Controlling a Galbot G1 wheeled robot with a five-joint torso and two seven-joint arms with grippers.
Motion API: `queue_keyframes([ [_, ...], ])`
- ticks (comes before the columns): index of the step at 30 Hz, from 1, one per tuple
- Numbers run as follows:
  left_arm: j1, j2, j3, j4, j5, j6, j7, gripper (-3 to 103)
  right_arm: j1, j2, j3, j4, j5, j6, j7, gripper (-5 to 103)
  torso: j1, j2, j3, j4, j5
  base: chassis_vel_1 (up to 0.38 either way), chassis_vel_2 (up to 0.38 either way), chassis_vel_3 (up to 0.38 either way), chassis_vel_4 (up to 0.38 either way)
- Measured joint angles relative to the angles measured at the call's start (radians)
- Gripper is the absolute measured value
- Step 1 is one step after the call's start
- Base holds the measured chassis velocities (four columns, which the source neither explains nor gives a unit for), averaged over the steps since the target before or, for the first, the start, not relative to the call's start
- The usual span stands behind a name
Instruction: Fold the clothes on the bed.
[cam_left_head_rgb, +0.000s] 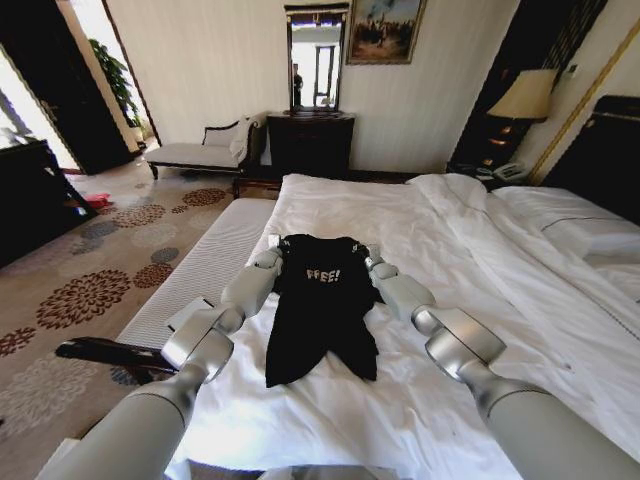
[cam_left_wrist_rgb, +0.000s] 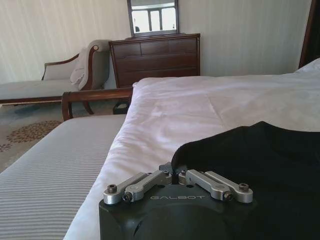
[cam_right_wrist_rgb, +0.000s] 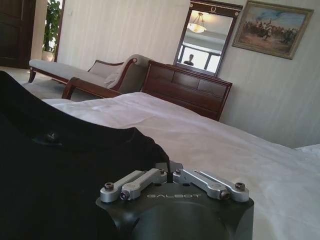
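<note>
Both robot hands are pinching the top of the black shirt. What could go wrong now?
The left gripper and right gripper each pinch only the edge of the black T-shirt near its shoulders, so the cloth might slip free. The shirt lies near the side of the bed, by the striped bench, so a crooked pull could drag it toward the edge. The white duvet may bunch too.

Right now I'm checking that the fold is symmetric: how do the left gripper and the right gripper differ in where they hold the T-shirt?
The left gripper is at the shoulder of the black T-shirt nearest the striped bench; the right gripper is at the opposite shoulder, toward the bed's middle. The left arm reaches in over the bench edge, the right over white duvet. Both are closed on the fabric at the shirt's far end.
</note>
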Motion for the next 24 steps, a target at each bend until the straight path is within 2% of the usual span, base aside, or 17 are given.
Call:
queue_keyframes([
  [6,0.019,0.003,-0.026,0.005,0.026,-0.003,0.0,1,-0.015,-0.003,0.041,-0.002,-0.041,-0.001,0.035,1,0.0,0.0,0.0,-0.0005,0.0002,0.0,0.0,0.0,0.0],
  [13,0.079,0.005,-0.009,-0.036,0.034,-0.001,0.0,1,-0.037,-0.018,0.043,0.018,-0.053,-0.001,0.03,1,0.0,0.0,0.0,-0.0005,0.0001,0.0,0.0,0.0,0.0],
  [16,0.095,0.003,-0.003,-0.056,0.033,0.012,-0.001,1,-0.051,-0.022,0.034,0.033,-0.054,0.002,0.002,0,0.0,0.0,0.0,-0.0005,0.0001,0.0,0.0,0.0,0.0],
  [17,0.099,0.001,-0.001,-0.065,0.033,0.02,-0.003,-1,-0.056,-0.024,0.029,0.037,-0.056,0.004,-0.014,5,0.0,0.0,0.0,-0.0005,0.0001,0.0,0.0,0.0,0.0],
  [18,0.103,0.0,0.001,-0.072,0.032,0.03,-0.005,-1,-0.06,-0.025,0.025,0.038,-0.056,0.005,-0.026,5,0.0,0.0,0.0,-0.0006,0.0001,0.0,0.0,0.0,0.0],
  [20,0.114,0.006,0.014,-0.098,0.024,0.051,-0.007,10,-0.066,-0.026,0.022,0.04,-0.056,0.005,-0.037,16,0.0,0.0,0.0,-0.0008,0.0002,0.0,0.0,0.0,0.0],
  [21,0.114,0.006,0.014,-0.098,0.024,0.051,-0.007,10,-0.066,-0.026,0.022,0.04,-0.056,0.005,-0.037,16,0.0,0.0,0.0,-0.0008,0.0002,0.0,0.0,0.0,0.0],
  [23,0.126,0.02,0.033,-0.125,0.017,0.064,-0.011,20,-0.069,-0.031,0.014,0.045,-0.056,0.0,-0.045,27,0.0,0.0,0.0,-0.0005,0.0002,0.0,0.0,0.0,0.0],
  [24,0.132,0.026,0.039,-0.135,0.014,0.068,-0.015,20,-0.07,-0.036,0.009,0.049,-0.056,-0.002,-0.052,27,0.0,0.0,0.0,-0.0004,0.0001,0.0,0.0,0.0,0.0],
])
